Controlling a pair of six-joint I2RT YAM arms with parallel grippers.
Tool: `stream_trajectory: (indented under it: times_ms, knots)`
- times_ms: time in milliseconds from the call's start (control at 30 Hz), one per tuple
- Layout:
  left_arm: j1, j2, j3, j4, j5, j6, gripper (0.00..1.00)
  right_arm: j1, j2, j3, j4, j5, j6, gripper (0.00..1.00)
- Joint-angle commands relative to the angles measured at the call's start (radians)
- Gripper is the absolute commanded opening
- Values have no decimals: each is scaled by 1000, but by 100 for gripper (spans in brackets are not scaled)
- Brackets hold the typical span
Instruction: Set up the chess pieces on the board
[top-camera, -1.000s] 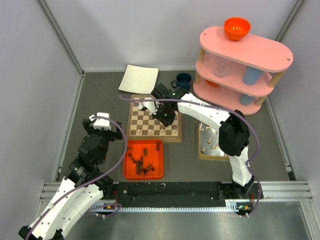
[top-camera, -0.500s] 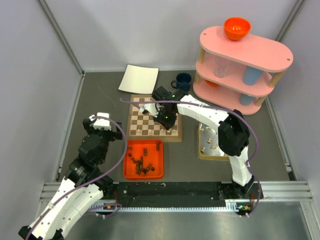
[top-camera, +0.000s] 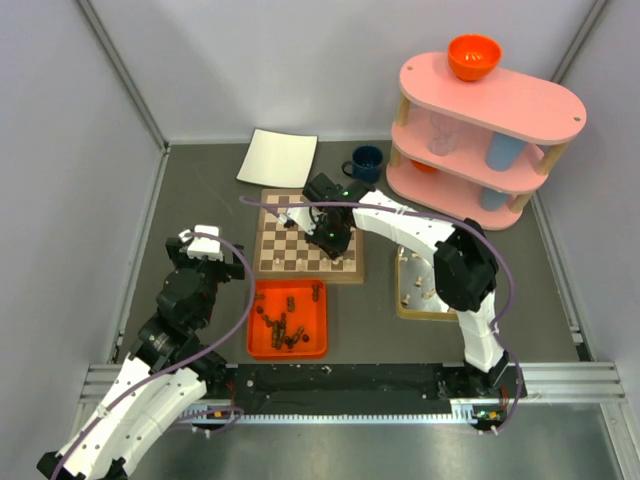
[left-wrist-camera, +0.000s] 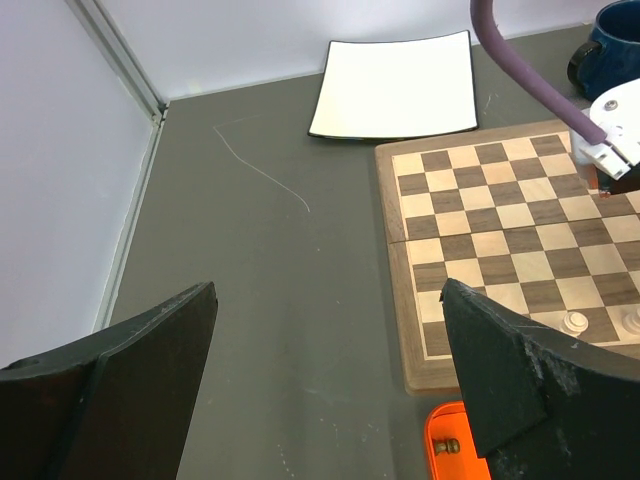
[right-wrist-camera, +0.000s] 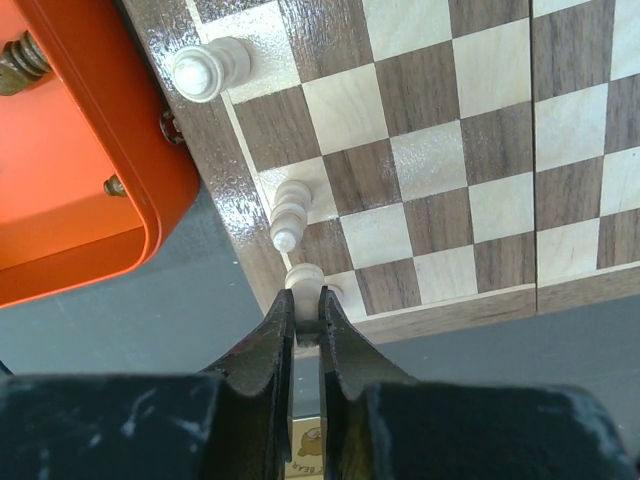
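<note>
Right gripper (right-wrist-camera: 303, 318) clamped on a pale chessman (right-wrist-camera: 303, 277) at a corner of the board (right-wrist-camera: 450, 150); left gripper (left-wrist-camera: 330, 380) spread wide, holding nothing.

On the right wrist feed I record the fingers (right-wrist-camera: 335, 330) drawn almost together, with the chessman's head showing just past their tips, over the last square of the edge row beside the light rim. Two more pale pieces (right-wrist-camera: 290, 215) stand in that same row. The orange tray (right-wrist-camera: 80, 180) lies just beside that rim. Overhead, I see dark pieces (top-camera: 280, 325) loose in the tray and the right gripper over the right near part of the board. The left gripper sits above bare table, left of the board and well apart from it.
</note>
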Motion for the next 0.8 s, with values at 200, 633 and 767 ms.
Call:
stream_trajectory:
  times_ms: [200,633,767]
  knots:
    - [5,-8,-7,56,-3,7,99,10,32,-5,25,6,20,8]
    - [5,-11,-7,57,0,7,99,10,53,-3,28,9,21,10]
    - [5,-11,-7,56,3,7,99,8,59,-5,28,17,21,10]
